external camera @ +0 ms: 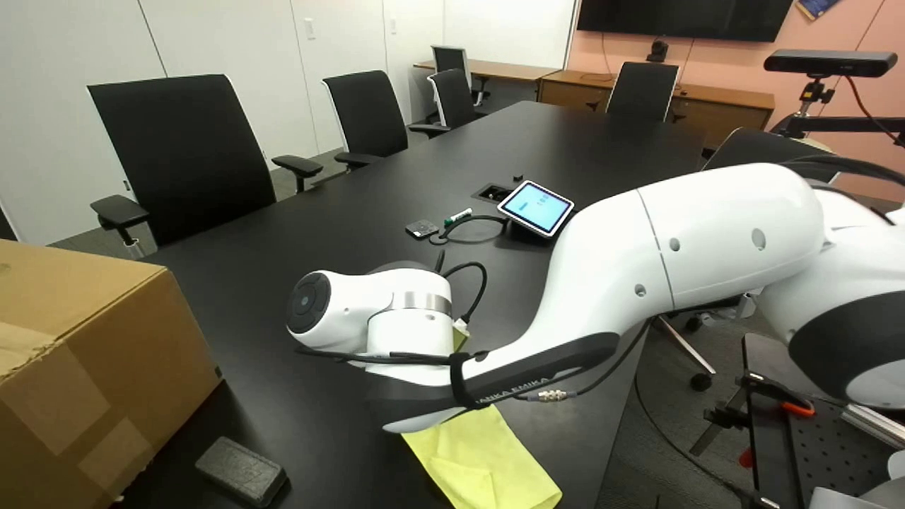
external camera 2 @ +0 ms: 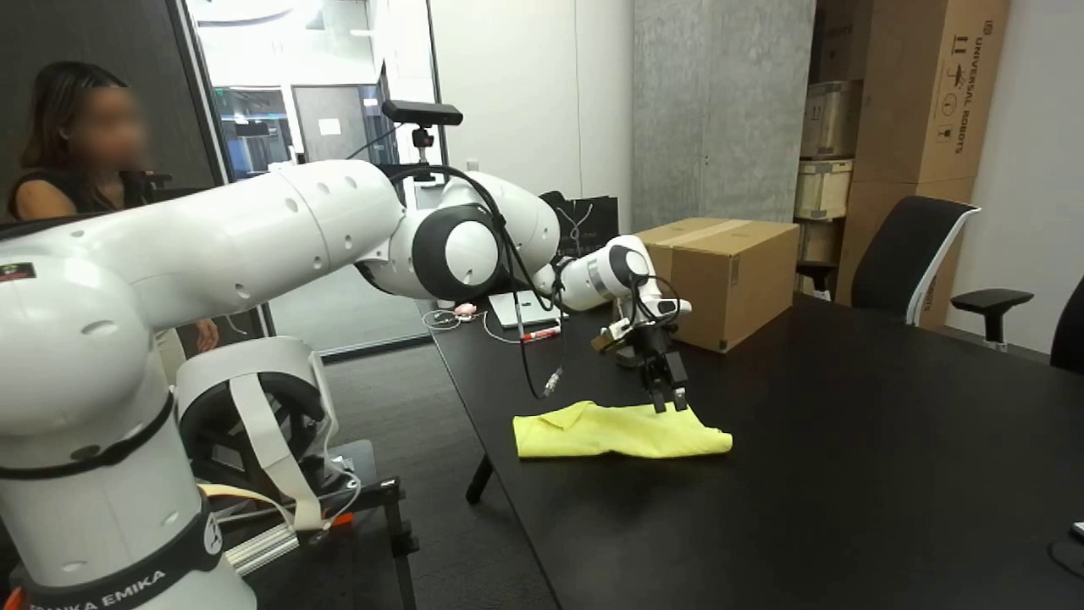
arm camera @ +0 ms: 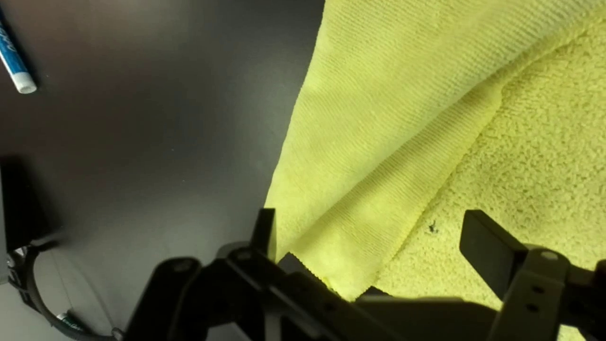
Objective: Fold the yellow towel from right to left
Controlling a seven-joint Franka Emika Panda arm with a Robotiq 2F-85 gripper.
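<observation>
Black two-fingered end effector (arm camera: 369, 220): jaws spread wide, holding nothing, at a folded border of the yellow cloth towel (external camera 2: 622, 434); whether they touch it I cannot tell.
Towel: lying on the black tabletop (external camera 2: 847, 483), a ribbed layer turned across its fluffy side.
Edge: the tabletop ends close to the towel in both exterior views.
Open room: a broad stretch of tabletop from the towel toward the white-framed touchscreen (external camera: 536, 207).
Brown cardboard box (external camera 2: 728, 280): well apart from the towel, top closed, contents hidden.
</observation>
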